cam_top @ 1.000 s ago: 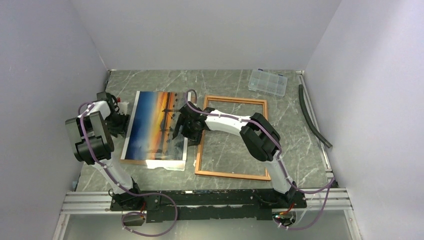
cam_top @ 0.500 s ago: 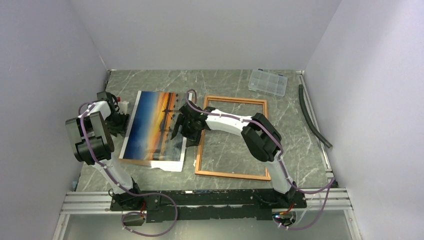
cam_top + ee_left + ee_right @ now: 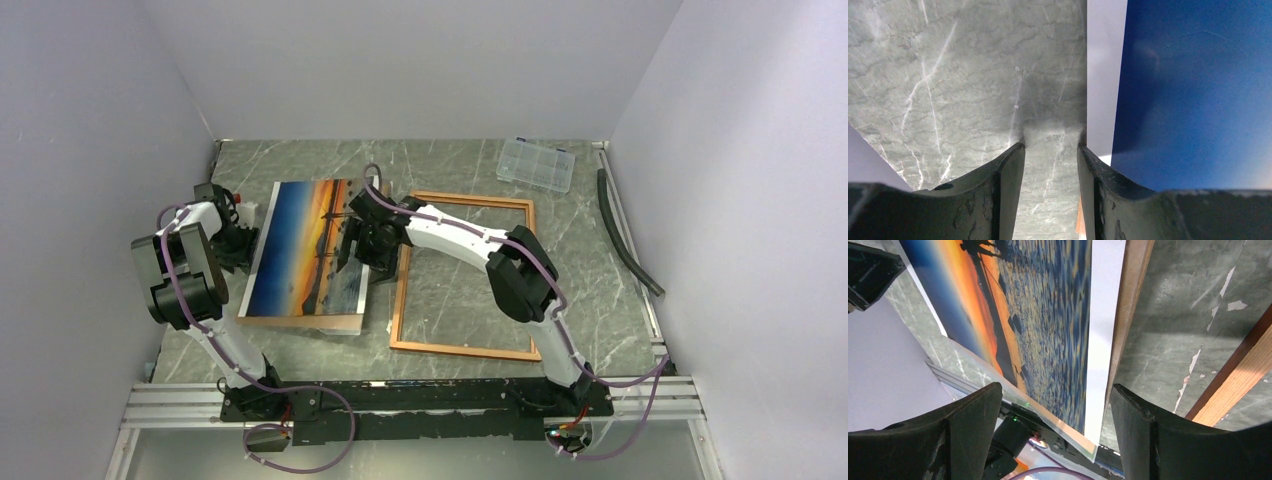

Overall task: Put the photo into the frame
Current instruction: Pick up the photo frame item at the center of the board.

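Between wide-spread jaws of right claw (image 3: 1054,395): white margin of photo (image 3: 1038,315), seemingly thin, floppy, slick; pinch there; left claw (image 3: 1050,150) half-open, empty.

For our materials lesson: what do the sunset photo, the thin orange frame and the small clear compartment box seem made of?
Rectangular sunset photo: likely glossy printed paper; sheen, thin white margin. Thin reddish-orange rectangular frame: probably wood, matt; grain streaks in the right wrist view. Small clear compartment box: seemingly transparent plastic; dividers show through.
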Motion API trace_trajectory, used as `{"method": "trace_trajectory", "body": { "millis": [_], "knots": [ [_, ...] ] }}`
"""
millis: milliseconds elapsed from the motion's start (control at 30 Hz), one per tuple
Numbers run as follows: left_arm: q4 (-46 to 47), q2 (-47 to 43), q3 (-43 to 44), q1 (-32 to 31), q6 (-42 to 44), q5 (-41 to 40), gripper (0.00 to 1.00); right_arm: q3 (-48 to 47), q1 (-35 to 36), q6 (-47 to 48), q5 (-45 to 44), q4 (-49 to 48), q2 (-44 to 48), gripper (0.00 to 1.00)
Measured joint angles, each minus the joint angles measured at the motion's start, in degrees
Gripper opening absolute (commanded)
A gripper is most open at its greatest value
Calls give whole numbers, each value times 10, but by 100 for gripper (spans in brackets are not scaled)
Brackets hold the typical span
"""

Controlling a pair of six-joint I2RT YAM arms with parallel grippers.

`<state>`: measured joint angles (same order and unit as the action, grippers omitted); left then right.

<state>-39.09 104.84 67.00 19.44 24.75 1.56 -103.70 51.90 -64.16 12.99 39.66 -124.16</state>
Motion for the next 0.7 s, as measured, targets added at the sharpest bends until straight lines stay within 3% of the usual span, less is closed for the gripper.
{"method": "trace_trajectory", "body": {
  "millis": [700],
  "knots": [
    [-2,0,1,-1,-5,1,46,-105,8,75,-7,100,-86,83]
  ]
}}
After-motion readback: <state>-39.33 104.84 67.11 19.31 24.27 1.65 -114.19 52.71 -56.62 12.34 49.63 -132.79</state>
